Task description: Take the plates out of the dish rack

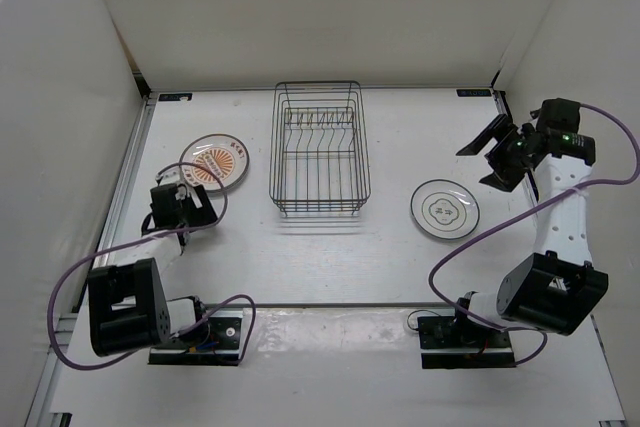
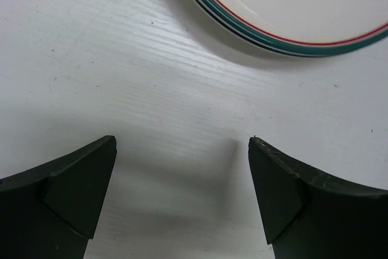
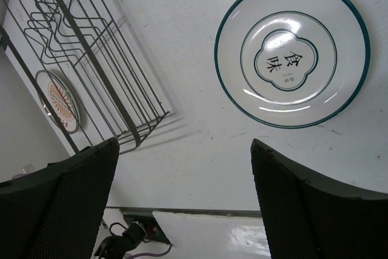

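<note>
I count two plates in plain sight, both flat on the table (image 1: 330,257) and outside the one wire rack (image 1: 274,152), which stands in the middle. The orange plate (image 1: 215,162) lies to the rack's left. The ringed plate (image 1: 444,209), with dark marks at its centre, lies to its right. The orange plate's rim shows several coloured lines up close, and I can't tell whether another plate sits under it.

There are two arms. The left gripper (image 1: 185,192) hangs low over bare table just short of the orange plate's near edge, fingers spread wide and gripping nothing. The right gripper (image 1: 493,159) is raised at the far right, beyond the ringed plate and apart from it. Its fingers are likewise spread, with nothing between them.
</note>
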Motion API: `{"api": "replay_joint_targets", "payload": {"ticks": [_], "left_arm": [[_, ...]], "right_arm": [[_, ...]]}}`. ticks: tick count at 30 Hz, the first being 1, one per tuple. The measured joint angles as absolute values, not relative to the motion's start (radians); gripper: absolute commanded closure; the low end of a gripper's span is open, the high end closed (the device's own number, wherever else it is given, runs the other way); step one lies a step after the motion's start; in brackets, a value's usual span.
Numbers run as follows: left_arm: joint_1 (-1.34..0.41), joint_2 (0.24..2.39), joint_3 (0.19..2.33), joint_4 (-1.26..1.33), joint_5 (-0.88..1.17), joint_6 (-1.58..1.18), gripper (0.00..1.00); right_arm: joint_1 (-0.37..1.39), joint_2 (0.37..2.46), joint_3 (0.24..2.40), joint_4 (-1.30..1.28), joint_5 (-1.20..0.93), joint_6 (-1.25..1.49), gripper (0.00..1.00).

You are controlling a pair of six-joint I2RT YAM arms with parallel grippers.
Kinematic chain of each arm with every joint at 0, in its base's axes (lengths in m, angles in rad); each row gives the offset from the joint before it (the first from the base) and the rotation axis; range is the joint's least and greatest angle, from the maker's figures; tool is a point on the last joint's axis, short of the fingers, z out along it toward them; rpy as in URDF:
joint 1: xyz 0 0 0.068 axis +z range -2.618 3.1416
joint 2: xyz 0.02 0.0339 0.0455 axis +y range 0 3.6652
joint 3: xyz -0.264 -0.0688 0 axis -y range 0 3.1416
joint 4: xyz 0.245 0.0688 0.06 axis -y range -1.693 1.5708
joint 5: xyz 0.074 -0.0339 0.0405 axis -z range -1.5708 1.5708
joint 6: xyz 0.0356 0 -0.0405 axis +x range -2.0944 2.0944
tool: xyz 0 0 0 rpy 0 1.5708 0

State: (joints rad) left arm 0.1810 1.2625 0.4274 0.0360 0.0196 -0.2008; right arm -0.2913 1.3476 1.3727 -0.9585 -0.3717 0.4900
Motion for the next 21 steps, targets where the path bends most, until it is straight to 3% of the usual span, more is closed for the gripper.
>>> {"api": "replay_joint_targets", "payload": {"ticks": [8, 21], "left_arm": [[0.181, 1.176, 0.185, 0.406, 0.065, -0.135, 0.00], [0.166, 1.311, 0.054, 0.902, 0.251, -0.061, 0.00]], "right_arm": [[-0.272, 1.353, 1.378, -0.989, -0.365, 0.469, 0.10], [-0.241, 1.346, 1.387, -0.992, -0.361, 0.452, 0.10]]}}
